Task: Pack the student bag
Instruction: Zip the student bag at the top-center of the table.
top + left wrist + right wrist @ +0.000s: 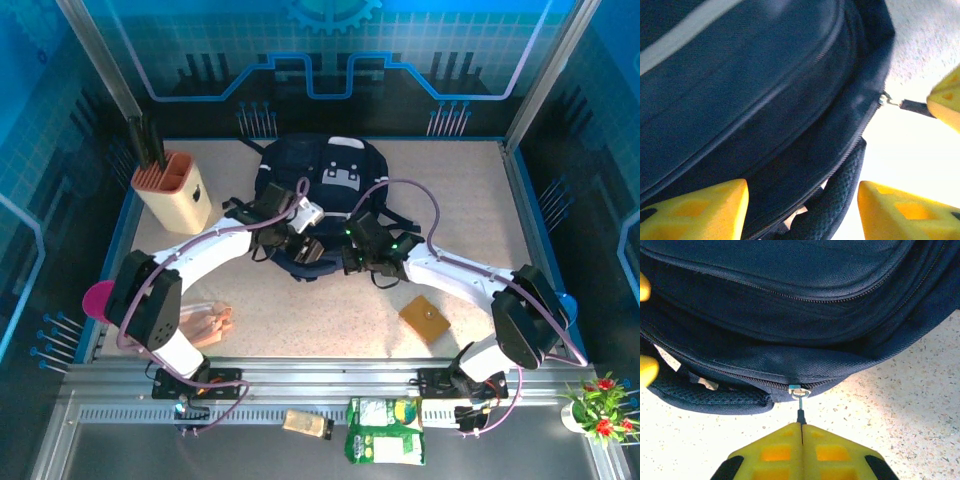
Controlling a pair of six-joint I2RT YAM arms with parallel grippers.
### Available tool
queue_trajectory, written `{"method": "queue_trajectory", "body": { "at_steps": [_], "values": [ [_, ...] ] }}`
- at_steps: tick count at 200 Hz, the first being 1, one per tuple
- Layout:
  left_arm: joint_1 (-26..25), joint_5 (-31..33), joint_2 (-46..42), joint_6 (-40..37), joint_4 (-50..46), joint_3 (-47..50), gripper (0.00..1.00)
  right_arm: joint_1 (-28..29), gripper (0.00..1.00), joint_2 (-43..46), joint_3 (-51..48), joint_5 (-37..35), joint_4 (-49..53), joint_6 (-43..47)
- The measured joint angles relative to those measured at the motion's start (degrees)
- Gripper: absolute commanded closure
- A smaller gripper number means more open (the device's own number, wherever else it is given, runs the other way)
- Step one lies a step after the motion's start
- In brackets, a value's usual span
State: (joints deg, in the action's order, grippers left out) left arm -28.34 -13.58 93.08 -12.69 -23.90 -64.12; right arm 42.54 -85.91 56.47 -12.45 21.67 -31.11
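Observation:
The student bag [322, 180], dark navy with white piping, lies at the back middle of the table. My left gripper [303, 250] is at its near edge. In the left wrist view this gripper [802, 212] is open, its yellow fingers [700, 212] standing either side of the bag's zipped edge [790, 165] and padded strap without closing on them. My right gripper [352, 262] is just to the right of the left one. It is shut [801, 429] on the black zipper pull [801, 415], which hangs from the metal slider [799, 391] on the bag's [790, 315] seam.
A beige pen holder [172, 195] stands at the back left. Pink-orange items [210, 322] lie near the left arm's base, and a brown square [425, 318] lies near the right arm. A green packet [385, 430] and a small yellowish item [308, 423] sit on the front rail.

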Motion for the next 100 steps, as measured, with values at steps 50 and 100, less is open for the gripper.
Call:
{"method": "queue_trajectory", "body": {
  "at_steps": [50, 100],
  "values": [
    [-0.8, -2.4, 6.0, -11.5, -1.2, -2.2, 0.44, -0.9, 1.0, 0.1, -2.3, 2.5, -2.1, -1.2],
    [-1.3, 1.5, 8.9, -16.5, -1.2, -3.0, 0.77, -3.2, 0.94, 0.1, -5.2, 6.8, -5.7, -2.9]
  ]
}}
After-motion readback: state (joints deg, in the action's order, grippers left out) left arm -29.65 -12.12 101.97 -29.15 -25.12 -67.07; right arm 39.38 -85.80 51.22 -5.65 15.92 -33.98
